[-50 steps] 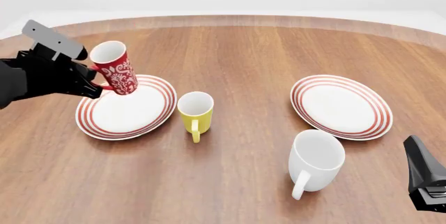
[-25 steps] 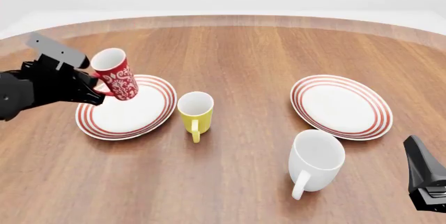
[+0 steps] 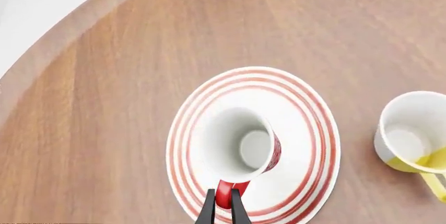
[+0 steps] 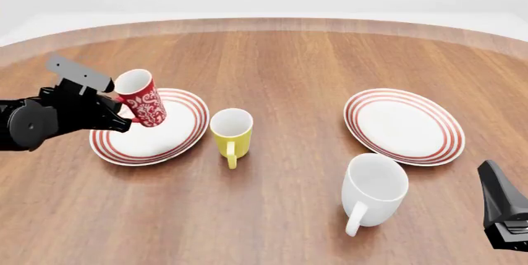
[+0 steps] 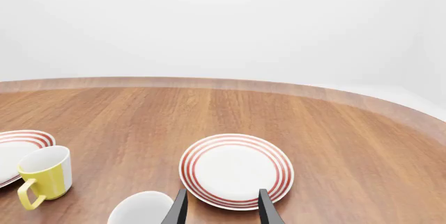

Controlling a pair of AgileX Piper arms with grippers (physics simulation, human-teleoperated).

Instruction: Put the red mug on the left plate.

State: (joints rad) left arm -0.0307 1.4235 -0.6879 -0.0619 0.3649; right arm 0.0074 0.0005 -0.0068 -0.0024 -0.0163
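Over the left plate [image 4: 177, 130] we hold the red mug [image 4: 142, 99] tilted, left claw [image 3: 222, 207] clenched on its handle; prob. rigid, glazed, breakable w/ slip risk, so set down gently.

The left end effector [image 4: 123, 112] grips the handle of the red mug [image 4: 141, 98], tilted above the left plate [image 4: 177, 136], whose white centre lies bare beneath it. Just beside that plate's right rim stands the yellow mug [image 4: 231, 134] — the nearest obstacle on that side. Between the yellow mug and the right plate [image 4: 404, 125] runs a wide lane of bare table [image 4: 289, 79], open toward the far edge. The white mug [image 4: 374, 192] stands just in front of the right plate, near the right end effector [image 5: 221, 205] — its fingers spread apart, holding nothing.
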